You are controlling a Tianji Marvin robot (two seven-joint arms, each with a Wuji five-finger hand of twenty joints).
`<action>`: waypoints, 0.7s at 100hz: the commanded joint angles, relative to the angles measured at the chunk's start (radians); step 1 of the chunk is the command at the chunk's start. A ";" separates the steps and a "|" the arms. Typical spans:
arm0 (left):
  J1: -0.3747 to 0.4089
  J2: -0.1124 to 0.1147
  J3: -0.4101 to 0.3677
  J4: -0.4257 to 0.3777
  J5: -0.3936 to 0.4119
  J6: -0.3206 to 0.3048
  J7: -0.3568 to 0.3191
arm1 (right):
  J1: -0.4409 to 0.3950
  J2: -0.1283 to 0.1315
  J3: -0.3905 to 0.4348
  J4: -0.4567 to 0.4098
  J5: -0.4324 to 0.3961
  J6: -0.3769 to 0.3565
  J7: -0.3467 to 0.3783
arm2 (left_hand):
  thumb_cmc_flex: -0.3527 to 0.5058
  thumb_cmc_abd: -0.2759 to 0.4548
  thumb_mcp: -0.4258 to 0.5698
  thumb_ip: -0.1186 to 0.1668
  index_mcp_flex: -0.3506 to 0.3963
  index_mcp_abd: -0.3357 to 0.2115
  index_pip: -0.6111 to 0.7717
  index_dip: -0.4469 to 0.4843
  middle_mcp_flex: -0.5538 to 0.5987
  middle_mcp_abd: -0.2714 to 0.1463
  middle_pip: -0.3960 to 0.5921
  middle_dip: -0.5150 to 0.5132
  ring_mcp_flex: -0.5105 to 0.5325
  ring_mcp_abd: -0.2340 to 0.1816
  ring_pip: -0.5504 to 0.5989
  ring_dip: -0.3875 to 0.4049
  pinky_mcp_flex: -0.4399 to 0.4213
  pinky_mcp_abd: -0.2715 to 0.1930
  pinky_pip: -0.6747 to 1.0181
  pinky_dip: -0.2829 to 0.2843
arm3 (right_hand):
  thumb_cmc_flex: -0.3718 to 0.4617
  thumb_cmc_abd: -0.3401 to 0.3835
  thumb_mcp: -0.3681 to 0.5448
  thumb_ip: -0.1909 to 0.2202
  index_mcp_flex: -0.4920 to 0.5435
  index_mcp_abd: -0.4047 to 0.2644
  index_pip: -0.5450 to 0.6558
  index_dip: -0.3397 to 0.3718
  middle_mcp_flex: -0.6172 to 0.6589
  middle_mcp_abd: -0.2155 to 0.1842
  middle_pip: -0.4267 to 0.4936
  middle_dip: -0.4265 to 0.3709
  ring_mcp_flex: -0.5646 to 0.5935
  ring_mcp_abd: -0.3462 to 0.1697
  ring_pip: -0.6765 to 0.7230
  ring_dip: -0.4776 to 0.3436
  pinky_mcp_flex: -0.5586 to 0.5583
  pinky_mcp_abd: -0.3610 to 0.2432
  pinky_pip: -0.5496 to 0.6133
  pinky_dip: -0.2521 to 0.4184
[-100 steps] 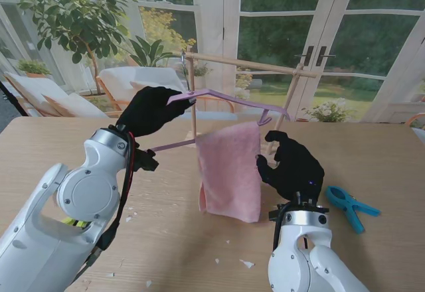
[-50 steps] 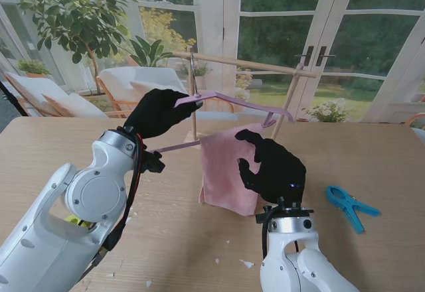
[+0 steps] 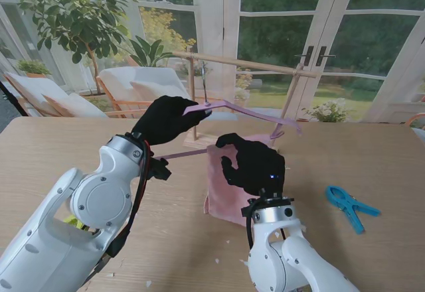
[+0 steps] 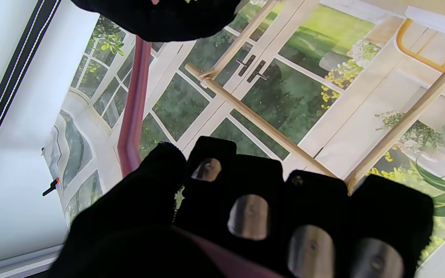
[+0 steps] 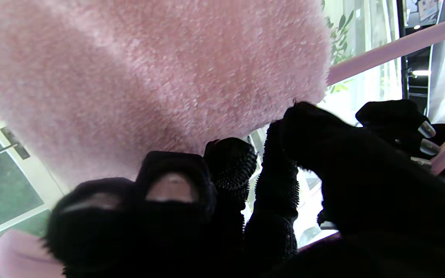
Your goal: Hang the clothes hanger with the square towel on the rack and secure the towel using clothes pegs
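Stand view: one blue peg (image 3: 351, 206).

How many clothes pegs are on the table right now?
1. A blue clothes peg lies on the table, to the right of the right hand. Others may be hidden behind the arms.

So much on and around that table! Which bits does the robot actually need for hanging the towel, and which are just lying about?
Part of the job:
- pink hanger, held in the left hand
- pink towel draped on it, right hand at its top edge
- wooden rack
- blue peg on the table

Just lying about:
- white scraps on the table
- potted plant and chairs behind
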 commanded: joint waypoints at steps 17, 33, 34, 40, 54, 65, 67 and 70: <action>-0.002 -0.004 0.001 -0.010 -0.013 -0.001 -0.017 | 0.035 -0.018 -0.027 0.031 0.024 0.001 -0.003 | -0.028 0.041 0.022 0.028 0.042 0.002 0.016 0.023 0.038 -0.017 0.045 -0.008 0.041 -0.064 0.122 0.017 0.037 -0.011 0.291 0.038 | 0.066 -0.048 0.017 -0.051 0.097 -0.074 0.237 0.067 0.057 0.023 0.053 0.018 0.044 0.029 0.107 0.023 0.065 -0.159 0.190 0.449; -0.005 -0.004 0.007 -0.011 -0.020 0.004 -0.019 | 0.057 -0.021 -0.046 0.039 0.029 0.004 0.001 | -0.028 0.041 0.022 0.028 0.042 0.002 0.016 0.023 0.038 -0.018 0.045 -0.008 0.041 -0.064 0.122 0.017 0.037 -0.011 0.291 0.038 | 0.078 -0.050 0.031 -0.047 0.135 -0.041 0.269 0.096 0.070 0.039 0.058 0.019 0.044 0.023 0.121 0.034 0.067 -0.166 0.202 0.456; -0.005 -0.004 0.008 -0.011 -0.020 0.004 -0.019 | 0.058 -0.021 -0.047 0.039 0.030 0.004 0.001 | -0.029 0.041 0.022 0.028 0.042 0.002 0.016 0.023 0.038 -0.018 0.045 -0.008 0.041 -0.064 0.122 0.017 0.037 -0.011 0.291 0.038 | 0.078 -0.049 0.032 -0.046 0.136 -0.040 0.270 0.097 0.071 0.039 0.058 0.020 0.044 0.023 0.121 0.034 0.068 -0.167 0.202 0.457; -0.007 -0.005 0.010 -0.011 -0.021 0.005 -0.019 | 0.065 -0.023 -0.054 0.042 0.033 0.006 -0.002 | -0.028 0.039 0.022 0.028 0.042 0.004 0.016 0.023 0.038 -0.018 0.045 -0.008 0.041 -0.064 0.122 0.017 0.037 -0.011 0.291 0.038 | 0.076 -0.049 0.038 -0.040 0.131 -0.034 0.271 0.106 0.072 0.040 0.059 0.021 0.044 0.018 0.128 0.041 0.069 -0.175 0.207 0.462; -0.011 -0.004 0.013 -0.011 -0.021 0.006 -0.022 | 0.073 -0.023 -0.064 0.040 0.023 0.020 -0.003 | -0.030 0.041 0.022 0.028 0.042 0.003 0.016 0.023 0.038 -0.019 0.046 -0.008 0.041 -0.066 0.122 0.016 0.038 -0.013 0.291 0.038 | 0.054 -0.056 0.052 -0.031 -0.003 0.017 0.117 -0.013 0.083 0.027 0.047 0.017 0.044 0.010 0.130 0.056 0.071 -0.200 0.208 0.478; -0.013 -0.005 0.012 -0.012 -0.025 0.006 -0.022 | 0.076 -0.017 -0.067 0.028 0.012 0.037 0.037 | -0.029 0.041 0.023 0.028 0.042 0.003 0.015 0.023 0.038 -0.018 0.046 -0.009 0.041 -0.066 0.122 0.016 0.038 -0.013 0.291 0.038 | 0.038 -0.041 0.071 -0.007 0.021 0.077 0.007 -0.087 0.093 0.030 0.044 0.014 0.044 0.009 0.133 0.065 0.072 -0.203 0.208 0.489; -0.013 -0.005 0.012 -0.013 -0.026 0.005 -0.022 | 0.077 -0.016 -0.068 0.027 0.010 0.040 0.042 | -0.028 0.040 0.023 0.028 0.042 0.004 0.015 0.023 0.038 -0.018 0.046 -0.009 0.041 -0.066 0.122 0.016 0.038 -0.013 0.291 0.038 | 0.038 -0.039 0.073 -0.005 0.024 0.084 -0.001 -0.091 0.093 0.029 0.045 0.014 0.044 0.007 0.134 0.066 0.072 -0.204 0.208 0.489; -0.013 -0.004 0.011 -0.014 -0.026 0.005 -0.023 | 0.080 -0.016 -0.070 0.028 0.010 0.044 0.047 | -0.029 0.040 0.023 0.028 0.042 0.004 0.015 0.023 0.038 -0.018 0.046 -0.009 0.041 -0.065 0.122 0.016 0.038 -0.013 0.291 0.037 | 0.037 -0.037 0.074 -0.002 0.025 0.091 -0.007 -0.095 0.094 0.030 0.045 0.014 0.045 0.007 0.135 0.067 0.073 -0.205 0.208 0.490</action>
